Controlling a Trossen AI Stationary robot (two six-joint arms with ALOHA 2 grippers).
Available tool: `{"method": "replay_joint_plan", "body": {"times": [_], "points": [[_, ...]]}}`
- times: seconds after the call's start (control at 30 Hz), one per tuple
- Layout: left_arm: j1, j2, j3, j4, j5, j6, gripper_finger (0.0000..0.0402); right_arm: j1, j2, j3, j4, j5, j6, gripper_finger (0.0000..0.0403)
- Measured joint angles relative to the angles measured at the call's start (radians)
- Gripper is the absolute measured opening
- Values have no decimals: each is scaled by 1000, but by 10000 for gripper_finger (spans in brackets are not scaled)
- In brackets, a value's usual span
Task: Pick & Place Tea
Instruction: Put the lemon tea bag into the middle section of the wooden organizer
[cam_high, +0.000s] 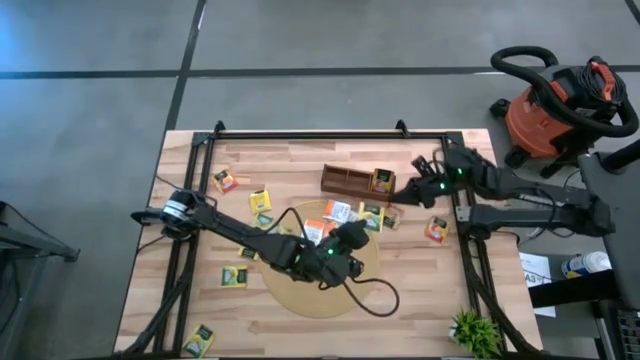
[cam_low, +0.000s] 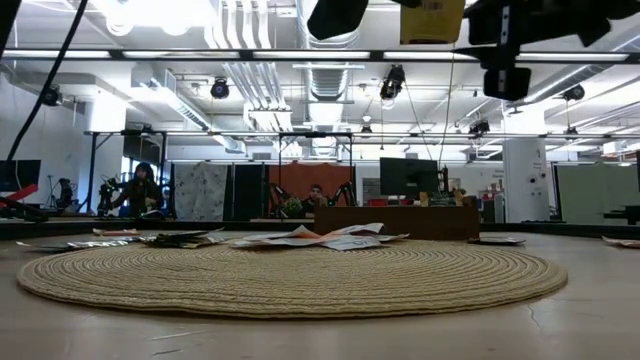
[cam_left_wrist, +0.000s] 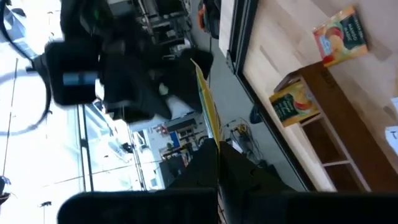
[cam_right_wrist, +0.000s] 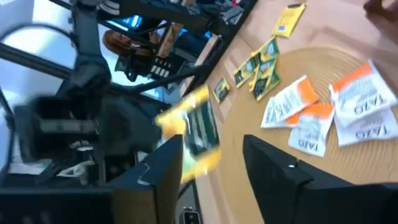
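Many tea sachets (cam_high: 262, 202) lie scattered on the counter (cam_high: 300, 160) around the round mat (cam_high: 300, 290); one stands in the wooden box (cam_high: 345, 181) beyond the mat. Left wrist view: left pincer (cam_left_wrist: 217, 152) pinches a yellow sachet (cam_left_wrist: 208, 109) edge-on. Right wrist view: right pincer (cam_right_wrist: 214, 155) spread, a yellow-green sachet (cam_right_wrist: 194, 127) beyond its fingertips above the mat's edge.

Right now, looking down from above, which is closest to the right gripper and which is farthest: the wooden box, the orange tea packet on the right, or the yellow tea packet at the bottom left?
1. Wooden box: right beside the right gripper.
2. Orange tea packet: a little way off, right of the round mat.
3. Yellow tea packet: far away, at the table's bottom-left corner.
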Motion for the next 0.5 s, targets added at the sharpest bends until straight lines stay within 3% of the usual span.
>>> {"method": "replay_joint_plan", "body": {"times": [0.13,0.3,0.5], "points": [[-22,0,0,18,0,9,0,-137,81,83,-87,-178,-68,188],[-40,0,1,25,6,18,0,-215,193,132,-116,-512,-89,192],[-34,0,18,57,6,49,0,-208,309,138,-119,-610,-119,192]]}}
